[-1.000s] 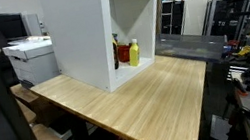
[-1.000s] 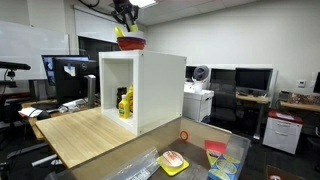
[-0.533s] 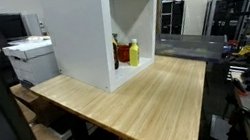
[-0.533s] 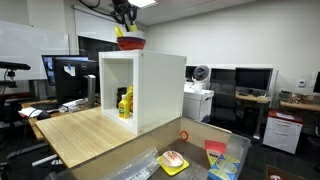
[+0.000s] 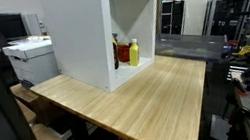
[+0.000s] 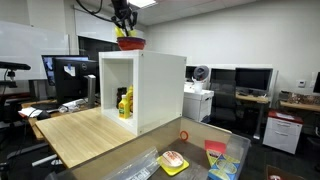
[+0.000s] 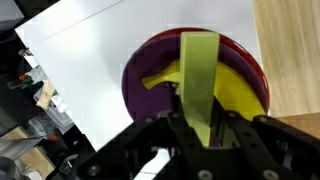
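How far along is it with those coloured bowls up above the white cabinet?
Done: the claw is shut on a yellow-green piece in the stacked bowls at the top of the white cabinet. In hand: that grip. Left: probably letting go or lifting away; I cannot tell whether the stack rests on the cabinet.

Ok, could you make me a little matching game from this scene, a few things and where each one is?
Things: 1 bowl; 2 yellow bottle; 3 cabinet; 4 gripper.
Places: a on the wooden table; b closed on a green strip; c inside the cabinet; d on top of the cabinet.
Pairs: 1-d, 2-c, 3-a, 4-b.
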`<state>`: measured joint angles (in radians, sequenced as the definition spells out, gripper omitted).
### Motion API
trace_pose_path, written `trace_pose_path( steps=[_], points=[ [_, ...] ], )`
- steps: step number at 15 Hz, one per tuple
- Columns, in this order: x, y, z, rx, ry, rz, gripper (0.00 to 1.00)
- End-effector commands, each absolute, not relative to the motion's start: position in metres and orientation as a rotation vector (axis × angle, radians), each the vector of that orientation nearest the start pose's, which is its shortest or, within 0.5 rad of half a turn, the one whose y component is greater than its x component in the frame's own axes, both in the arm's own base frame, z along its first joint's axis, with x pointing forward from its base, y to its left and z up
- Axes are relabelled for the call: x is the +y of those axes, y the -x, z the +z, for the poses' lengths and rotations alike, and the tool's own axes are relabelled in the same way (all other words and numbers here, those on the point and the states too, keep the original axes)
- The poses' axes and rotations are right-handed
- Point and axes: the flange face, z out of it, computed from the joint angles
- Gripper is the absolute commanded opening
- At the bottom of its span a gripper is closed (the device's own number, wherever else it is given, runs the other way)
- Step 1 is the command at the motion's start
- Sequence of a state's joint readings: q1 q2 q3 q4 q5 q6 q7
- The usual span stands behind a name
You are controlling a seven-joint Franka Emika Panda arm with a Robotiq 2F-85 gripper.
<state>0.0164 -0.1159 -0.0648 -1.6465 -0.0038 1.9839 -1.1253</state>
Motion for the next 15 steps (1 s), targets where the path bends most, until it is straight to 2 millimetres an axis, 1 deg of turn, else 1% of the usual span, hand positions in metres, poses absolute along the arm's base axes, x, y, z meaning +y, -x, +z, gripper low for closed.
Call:
trace_pose_path(
  steps=[1, 7, 8, 9, 13, 14, 15],
  points=[
    [-0.0197, -0.5579, 0.6967, -1.725, 2.818, -0.665, 0.07],
    [-0.0124, -0.5613, 0.6946, -1.756, 2.806, -0.664, 0.07],
    [-0.0142, -0.5576, 0.6921, -1.736, 2.827, -0.632, 0.07],
    [-0.0140, -0.5579, 0.6914, -1.736, 2.827, -0.629, 0.29],
    [-0.0142, -0.5580, 0.6913, -1.736, 2.827, -0.629, 0.29],
    [-0.0142, -0.5580, 0.6912, -1.736, 2.827, -0.629, 0.07],
    [-0.0142, -0.5581, 0.6911, -1.735, 2.829, -0.629, 0.07]
  ],
)
